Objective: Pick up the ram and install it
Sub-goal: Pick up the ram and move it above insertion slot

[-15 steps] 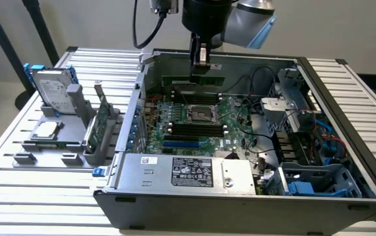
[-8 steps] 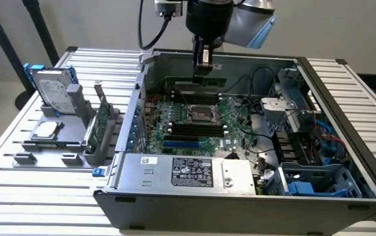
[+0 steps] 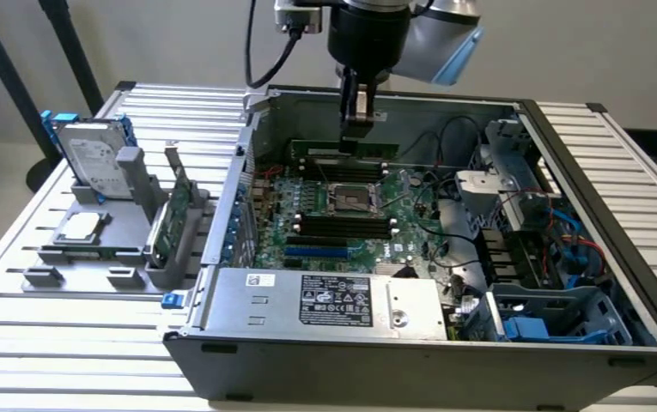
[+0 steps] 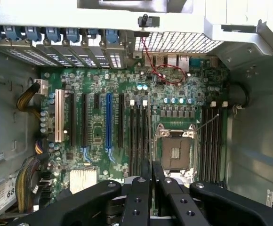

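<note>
Computer case (image 3: 420,371) walls stand close around the motherboard (image 3: 410,225), and the gripper (image 3: 357,129), pinched narrow on the ram (image 3: 319,148), holds it just above the memory slots (image 4: 137,136). Coming down skewed or off its slot could, I judge, jam the ram or bend it.

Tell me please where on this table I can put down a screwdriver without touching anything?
Bare table slats lie on the camera's side of the grey rack and the case; another strip runs beside the case on the exterior view's right. Inside the case is crowded: cables, and the gripper holding the ram.
</note>
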`<action>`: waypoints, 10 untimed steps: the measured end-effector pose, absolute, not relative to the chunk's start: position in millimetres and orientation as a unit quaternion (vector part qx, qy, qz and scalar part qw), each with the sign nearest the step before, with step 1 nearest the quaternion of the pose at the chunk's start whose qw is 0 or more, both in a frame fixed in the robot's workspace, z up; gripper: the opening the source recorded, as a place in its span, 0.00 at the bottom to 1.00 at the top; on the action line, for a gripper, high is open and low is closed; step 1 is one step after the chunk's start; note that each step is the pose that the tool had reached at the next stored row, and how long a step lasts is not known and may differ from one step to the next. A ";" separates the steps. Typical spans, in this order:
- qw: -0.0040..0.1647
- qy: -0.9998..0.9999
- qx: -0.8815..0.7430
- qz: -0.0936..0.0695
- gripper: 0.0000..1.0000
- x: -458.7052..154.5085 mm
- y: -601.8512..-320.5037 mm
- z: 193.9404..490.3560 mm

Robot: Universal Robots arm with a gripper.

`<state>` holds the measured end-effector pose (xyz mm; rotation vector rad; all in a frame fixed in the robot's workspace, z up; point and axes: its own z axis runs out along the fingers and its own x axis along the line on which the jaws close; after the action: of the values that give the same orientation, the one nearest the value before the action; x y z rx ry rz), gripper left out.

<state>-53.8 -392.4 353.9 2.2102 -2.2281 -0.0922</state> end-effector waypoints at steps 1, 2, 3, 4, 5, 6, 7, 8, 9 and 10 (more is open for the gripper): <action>0.002 -0.710 0.703 -0.028 0.13 -53.0 -392.2 353.1; 0.003 -0.712 0.702 -0.027 0.13 -52.4 -392.0 351.9; 0.003 -0.713 0.700 -0.027 0.13 -52.0 -391.8 350.6; 0.003 -0.715 0.699 -0.027 0.13 -51.6 -391.7 349.3; 0.003 -0.717 0.697 -0.027 0.13 -51.3 -391.5 347.8; 0.003 -0.719 0.695 -0.027 0.13 -51.0 -391.2 346.1; 0.003 -0.720 0.693 -0.027 0.13 -50.8 -390.9 344.3; 0.003 -0.721 0.692 -0.027 0.13 -50.4 -390.6 342.5; 0.003 -0.723 0.691 -0.027 0.13 -50.1 -390.3 340.8; 0.003 -0.724 0.689 -0.026 0.13 -49.5 -390.1 338.9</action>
<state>-49.5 -390.1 338.9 2.1622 -2.2700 -0.0829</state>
